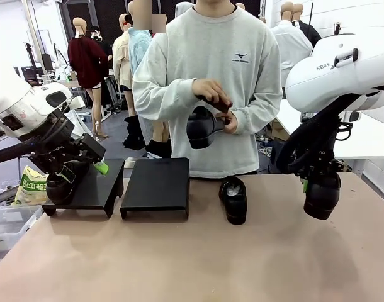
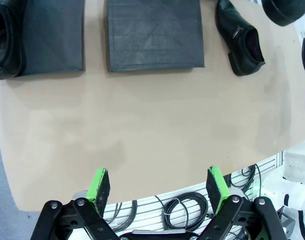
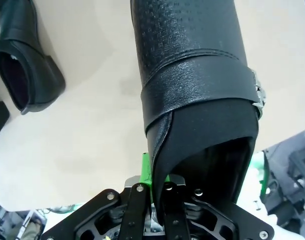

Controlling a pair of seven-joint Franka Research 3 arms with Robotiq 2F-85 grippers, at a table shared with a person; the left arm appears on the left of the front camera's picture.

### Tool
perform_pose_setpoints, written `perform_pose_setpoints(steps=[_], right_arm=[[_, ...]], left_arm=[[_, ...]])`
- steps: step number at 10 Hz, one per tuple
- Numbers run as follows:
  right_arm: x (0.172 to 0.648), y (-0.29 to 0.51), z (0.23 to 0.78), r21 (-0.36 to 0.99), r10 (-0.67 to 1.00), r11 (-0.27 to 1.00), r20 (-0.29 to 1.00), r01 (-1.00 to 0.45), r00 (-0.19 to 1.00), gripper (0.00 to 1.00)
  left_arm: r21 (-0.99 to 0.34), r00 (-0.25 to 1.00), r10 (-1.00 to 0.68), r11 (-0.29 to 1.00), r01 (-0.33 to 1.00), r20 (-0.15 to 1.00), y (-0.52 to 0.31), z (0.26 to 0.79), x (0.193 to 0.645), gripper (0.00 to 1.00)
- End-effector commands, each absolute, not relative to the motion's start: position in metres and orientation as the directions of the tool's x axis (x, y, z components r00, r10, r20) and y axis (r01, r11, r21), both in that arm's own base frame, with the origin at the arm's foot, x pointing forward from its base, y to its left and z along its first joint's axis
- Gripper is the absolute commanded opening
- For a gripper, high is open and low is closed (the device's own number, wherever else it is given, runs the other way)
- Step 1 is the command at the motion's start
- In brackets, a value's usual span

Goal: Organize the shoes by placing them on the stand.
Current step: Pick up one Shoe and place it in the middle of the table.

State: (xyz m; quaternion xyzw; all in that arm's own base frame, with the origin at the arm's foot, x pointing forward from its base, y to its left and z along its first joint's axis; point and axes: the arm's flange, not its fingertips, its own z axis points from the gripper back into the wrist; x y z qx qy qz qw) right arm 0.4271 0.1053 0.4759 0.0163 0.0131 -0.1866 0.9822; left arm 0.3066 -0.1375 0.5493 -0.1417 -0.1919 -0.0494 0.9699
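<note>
Shoe hangs toe-down over the table, pinched at its heel rim by the right gripper; the left gripper stands spread wide, empty.

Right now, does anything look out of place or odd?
Nothing spilled or damaged. One shoe lies on the table beside the middle stand, and the right pincer holds a second shoe hanging toe-down.
</note>
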Motion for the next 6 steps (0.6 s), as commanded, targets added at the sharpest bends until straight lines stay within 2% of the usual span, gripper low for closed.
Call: perform_pose_setpoints(steps=[1, 3, 5, 6], right_arm=[[0.422, 0.11, 0.478, 0.026, -0.36, 0.932, -0.027, 0.361, 0.932, 0.0], [0.384, 0.166, 0.496, 0.02, -0.404, 0.914, 0.152, 0.406, 0.902, 0.0], [0.347, 0.204, 0.502, 0.059, -0.374, 0.927, 0.207, 0.37, 0.904, 0.0], [0.334, 0.222, 0.5, 0.08, -0.352, 0.936, 0.194, 0.343, 0.916, 0.0]], left_arm=[[-0.27, 0.923, -0.042, 0.95, 0.155, 0.382, -0.137, 0.549, 0.306, 1.0], [-0.27, 0.923, -0.042, 0.95, 0.155, 0.382, -0.137, 0.549, 0.306, 1.0], [-0.27, 0.923, -0.042, 0.95, 0.155, 0.382, -0.137, 0.549, 0.306, 1.0], [-0.27, 0.923, -0.042, 0.95, 0.155, 0.382, -0.137, 0.549, 0.306, 1.0]])
